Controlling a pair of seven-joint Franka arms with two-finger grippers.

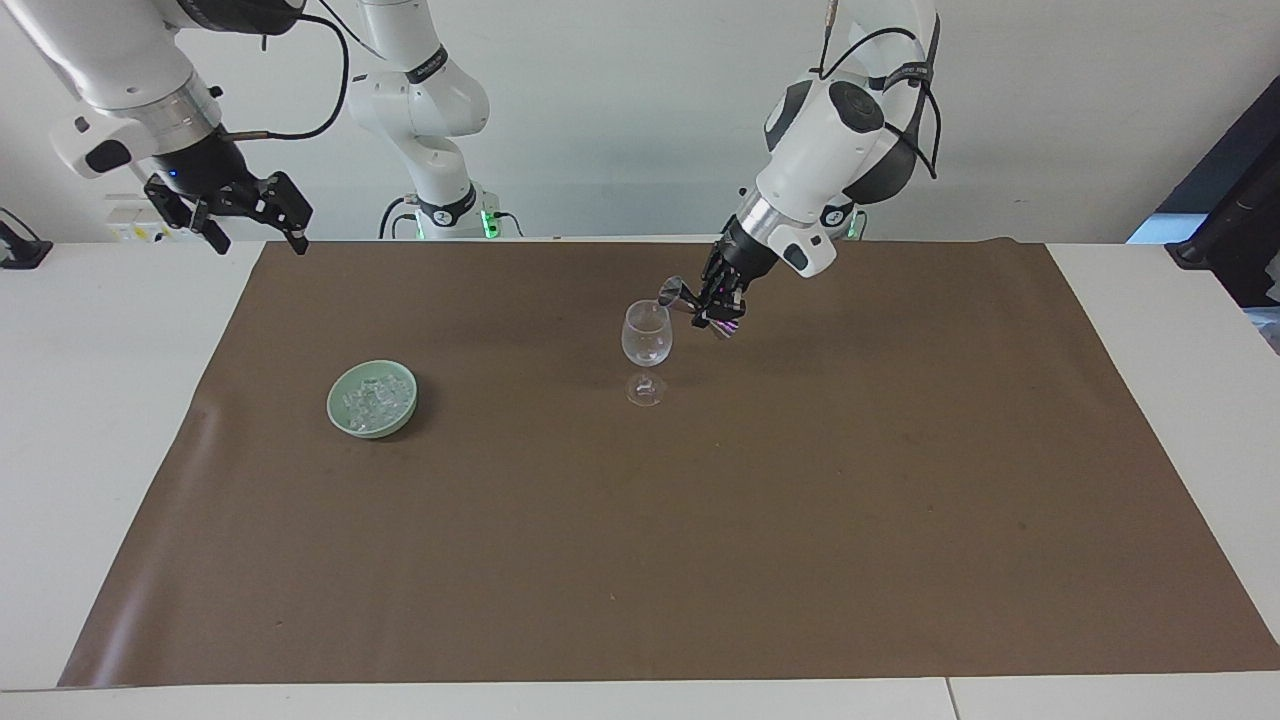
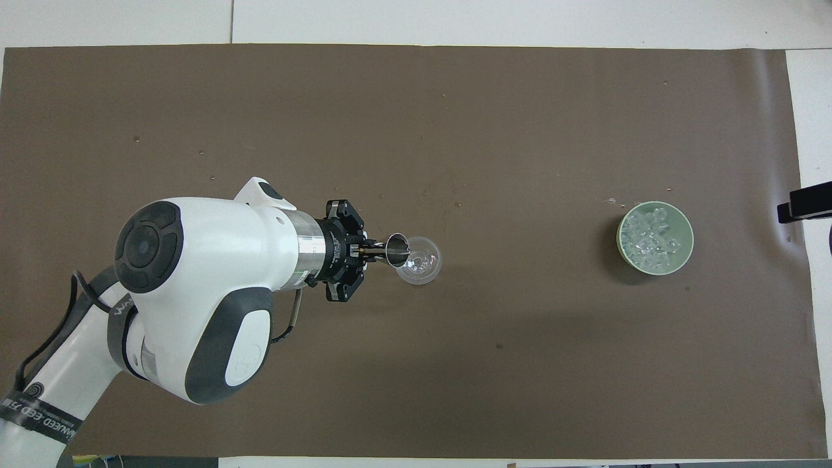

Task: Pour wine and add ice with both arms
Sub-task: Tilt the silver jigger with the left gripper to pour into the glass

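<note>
The wine glass (image 1: 647, 345) stands mid-mat (image 1: 700, 550), the bowl (image 1: 372, 399) of ice (image 1: 372, 403) toward the right arm's end.
</note>
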